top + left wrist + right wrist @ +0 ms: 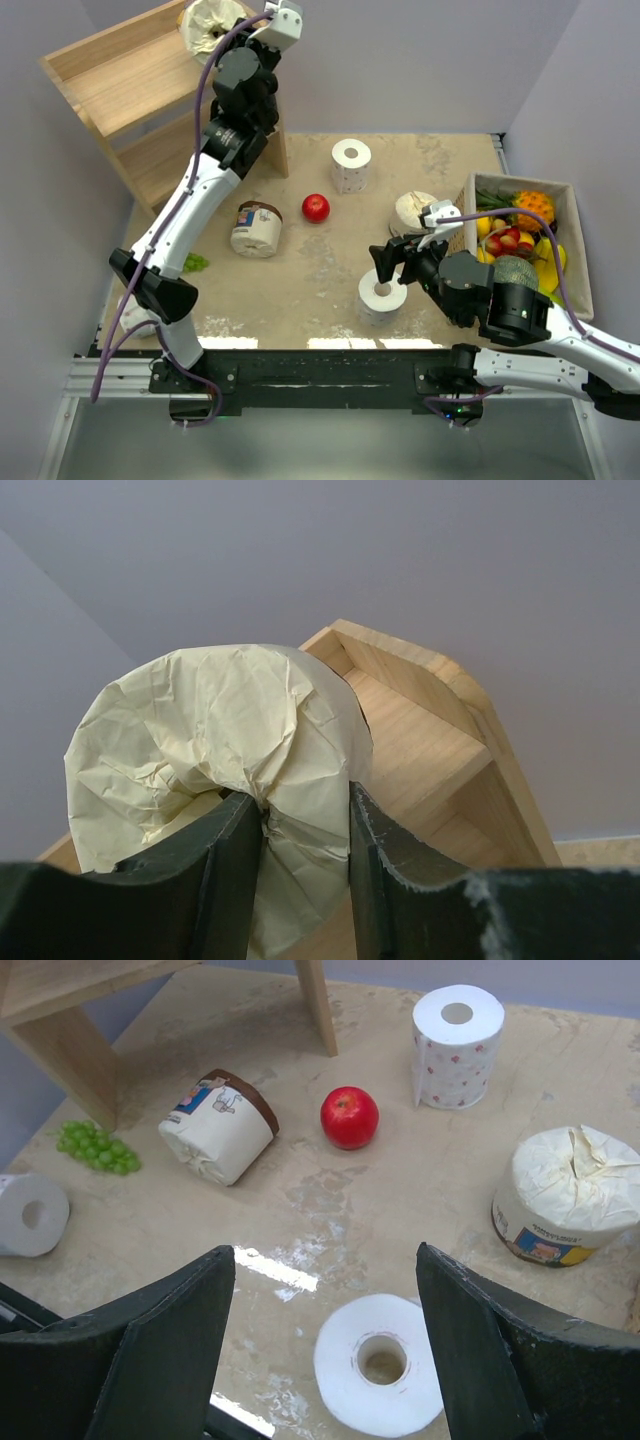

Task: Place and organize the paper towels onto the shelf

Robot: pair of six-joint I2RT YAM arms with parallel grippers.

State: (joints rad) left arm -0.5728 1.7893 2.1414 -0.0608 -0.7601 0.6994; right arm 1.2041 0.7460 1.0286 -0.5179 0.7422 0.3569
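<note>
My left gripper [305, 830] is opening around the twisted end of a cream-wrapped paper towel roll [215, 740] on the top of the wooden shelf [420, 730]; both show at the far left of the top view [213, 25], with the shelf [110, 90] below. My right gripper [325, 1260] is open above a bare white roll [380, 1365] standing near the front edge [382, 295]. On the table are a second upright white roll [351, 165], a wrapped roll lying on its side [256, 229], an upright wrapped roll [415, 210] and a white roll [140, 322] by the left arm's base.
A red apple [316, 208] lies mid-table. Green grapes [195, 263] lie near the left arm. A box of fruit [575, 240] stands at the right edge. The shelf's leg [318, 1005] stands on the table at the back left.
</note>
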